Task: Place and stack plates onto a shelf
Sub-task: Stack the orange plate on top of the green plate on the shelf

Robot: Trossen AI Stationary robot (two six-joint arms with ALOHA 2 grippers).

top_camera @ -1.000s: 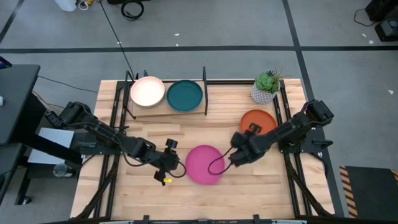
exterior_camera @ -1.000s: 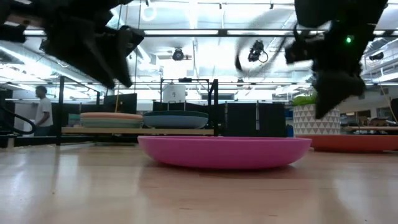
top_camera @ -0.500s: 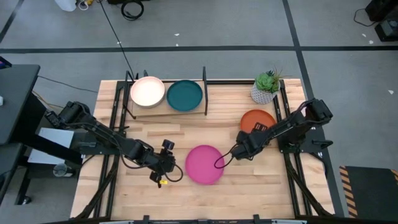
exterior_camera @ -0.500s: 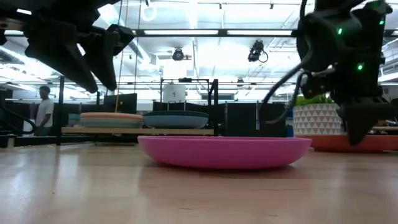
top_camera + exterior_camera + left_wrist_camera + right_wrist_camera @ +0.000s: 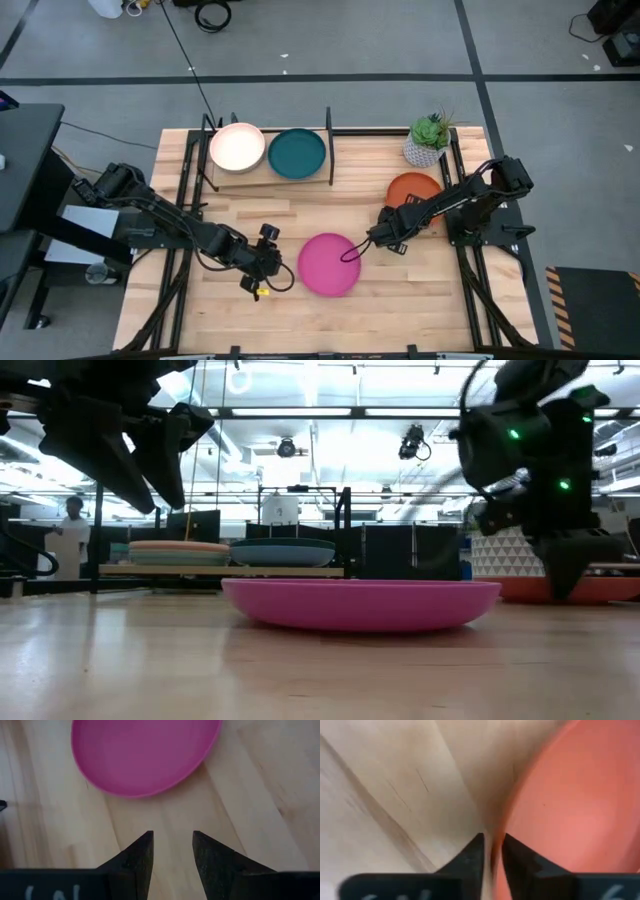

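- One tabletop (image 5: 300, 210); at its back edge one shelf (image 5: 268, 177) carrying two plates, cream-peach plate (image 5: 237, 147) and dark teal plate (image 5: 297, 153), side by side
- Two more plates on the wood: magenta plate (image 5: 328, 265) centre, orange-red plate (image 5: 416, 188) right
- One potted plant (image 5: 429, 140)
- Right gripper (image 5: 492, 851) nearly clenched, straddling the orange-red rim; left gripper (image 5: 172, 851) parted, empty, beside the magenta plate
- No readable writing

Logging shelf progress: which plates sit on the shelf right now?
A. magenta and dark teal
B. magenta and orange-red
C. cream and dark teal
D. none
C: the high view shows the cream plate and dark teal plate side by side on the shelf, while the magenta plate and orange-red plate lie on the table.
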